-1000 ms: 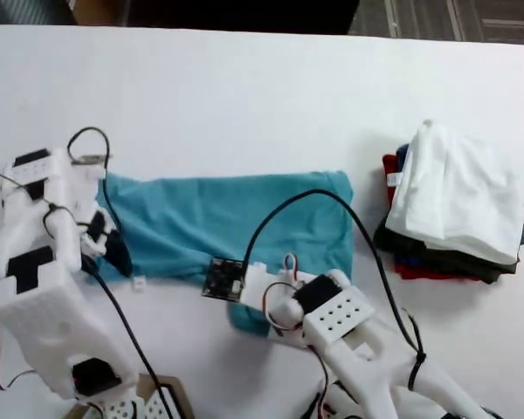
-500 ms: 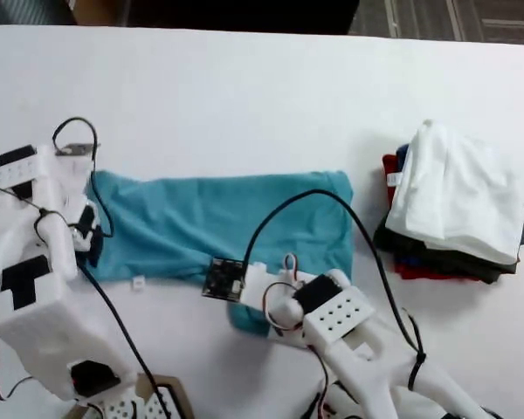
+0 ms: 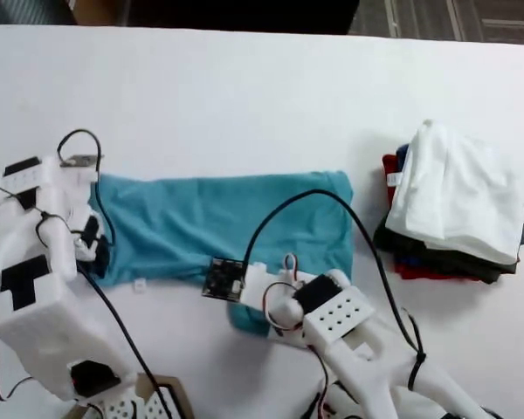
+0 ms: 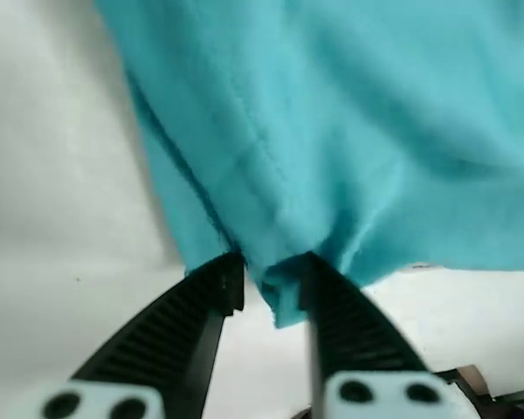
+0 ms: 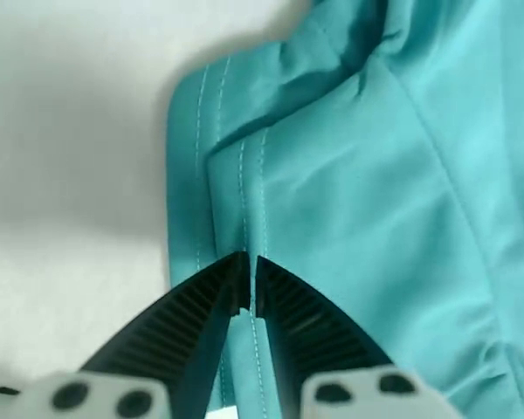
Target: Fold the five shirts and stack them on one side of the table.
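So that the shirt [image 3: 227, 223] lies taut for folding: my left claw [image 4: 271, 266] pinches its bunched end; my right claw [image 5: 251, 264], closed tight, holds the hem; stack [image 3: 454, 209] apart.

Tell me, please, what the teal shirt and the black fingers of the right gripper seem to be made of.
The teal shirt looks like soft matte cloth, perhaps a cotton-like knit: it creases and bunches, and double rows of stitching run along its hem. The fingers of the right gripper look like hard black plastic, matte, probably printed: fine ridges cross their faces.
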